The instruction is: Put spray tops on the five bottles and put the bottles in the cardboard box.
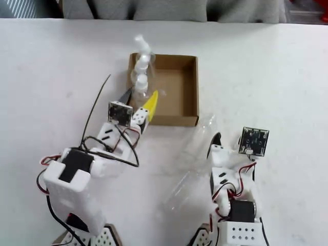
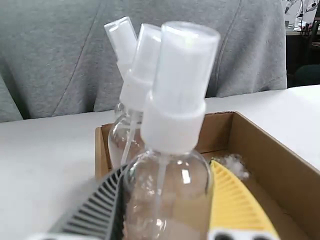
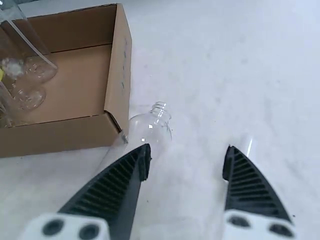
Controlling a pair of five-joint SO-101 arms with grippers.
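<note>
Counter (image 1: 266,66), white and broad; cardboard box (image 1: 174,121) at its middle, open side up.

Left gripper (image 1: 138,100) hangs over the box's near left corner; its fingers (image 2: 235,205) pinch a clear bottle (image 2: 167,190) round the belly, spray top (image 2: 182,80) on. We cannot tell whether the base touches the box floor.

Just behind it, two capped bottles (image 2: 124,132) stand along the same wall, crowded close.

Right gripper (image 3: 187,149) sits low over the counter outside the box, fingers spread wide, holding nothing. An uncapped bottle (image 3: 150,127) lies on its side just beside the box's near corner, neck pointing away from that arm.

Our reading: three of the five are capped, and the held one is about to be let go.

Hazards:
- If the held bottle is released while tilted, or lands on the box wall, it could topple and knock over its two neighbours (tall, narrow, top-heavy things).
- The lying bottle is round and smooth; an off-centre squeeze may send it rolling or skidding along the counter, or wedge it against the box.
</note>
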